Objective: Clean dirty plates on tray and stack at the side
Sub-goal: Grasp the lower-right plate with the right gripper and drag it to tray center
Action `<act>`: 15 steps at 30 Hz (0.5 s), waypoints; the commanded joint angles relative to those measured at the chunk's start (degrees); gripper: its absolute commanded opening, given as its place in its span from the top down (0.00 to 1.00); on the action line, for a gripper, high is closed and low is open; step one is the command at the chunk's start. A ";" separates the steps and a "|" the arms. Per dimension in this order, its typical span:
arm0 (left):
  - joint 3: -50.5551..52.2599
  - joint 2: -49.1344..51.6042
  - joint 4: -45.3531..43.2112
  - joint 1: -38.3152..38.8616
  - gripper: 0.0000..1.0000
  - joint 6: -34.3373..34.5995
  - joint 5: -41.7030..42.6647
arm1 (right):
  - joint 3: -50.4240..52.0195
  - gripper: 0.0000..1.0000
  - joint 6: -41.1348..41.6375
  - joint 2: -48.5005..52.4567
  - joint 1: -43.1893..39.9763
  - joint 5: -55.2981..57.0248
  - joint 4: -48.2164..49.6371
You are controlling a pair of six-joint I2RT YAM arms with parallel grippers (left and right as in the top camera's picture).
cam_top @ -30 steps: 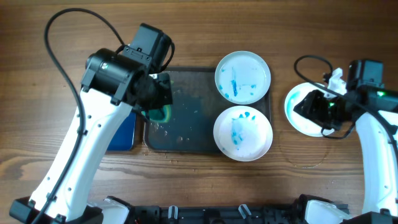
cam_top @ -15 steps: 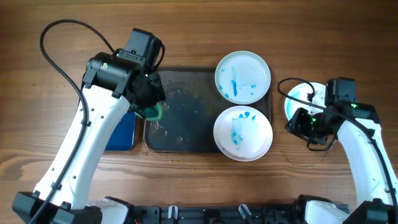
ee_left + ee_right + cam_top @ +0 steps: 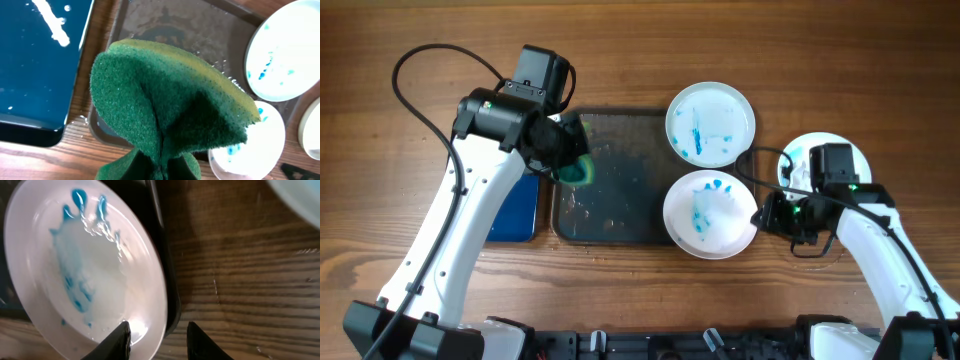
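Observation:
The dark grey tray (image 3: 620,190) holds two white plates smeared blue, the upper plate (image 3: 710,123) and the lower plate (image 3: 710,213). A third plate (image 3: 805,152), pale-blue-rimmed, lies on the wood to the right, partly under my right arm. My left gripper (image 3: 572,165) is shut on a green and yellow sponge (image 3: 170,100) above the tray's left edge; the sponge hides its fingertips. My right gripper (image 3: 160,337) is open and straddles the lower plate's (image 3: 90,265) right rim and the tray's rim (image 3: 165,270), one finger over the plate, the other over the wood.
A smaller blue-bottomed tray (image 3: 515,210) lies left of the grey tray, partly under my left arm, with white flecks on it (image 3: 35,65). Water droplets speckle the grey tray's floor. Black cables loop over the table behind both arms.
My right gripper has left the side plate and moved left to the lower tray plate's rim, narrowing slightly. My left gripper with the sponge has shifted a little toward the tray's back left.

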State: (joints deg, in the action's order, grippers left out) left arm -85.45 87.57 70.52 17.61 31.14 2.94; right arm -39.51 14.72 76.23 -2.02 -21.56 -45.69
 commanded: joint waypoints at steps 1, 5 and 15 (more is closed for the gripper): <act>0.09 0.63 -1.11 -0.26 0.96 -0.85 1.55 | 2.19 0.63 0.46 -0.70 0.35 -2.99 2.71; 0.09 0.63 -1.57 -0.26 0.96 -0.83 1.55 | 4.24 0.63 0.55 -0.68 1.66 -3.41 5.70; 0.09 0.74 -1.62 -0.26 0.96 -0.85 1.55 | 4.42 0.73 8.31 -0.57 6.29 5.11 7.56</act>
State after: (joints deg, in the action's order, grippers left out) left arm -85.45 87.88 69.17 17.61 31.16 3.57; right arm -35.62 19.53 76.23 3.29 -20.47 -38.46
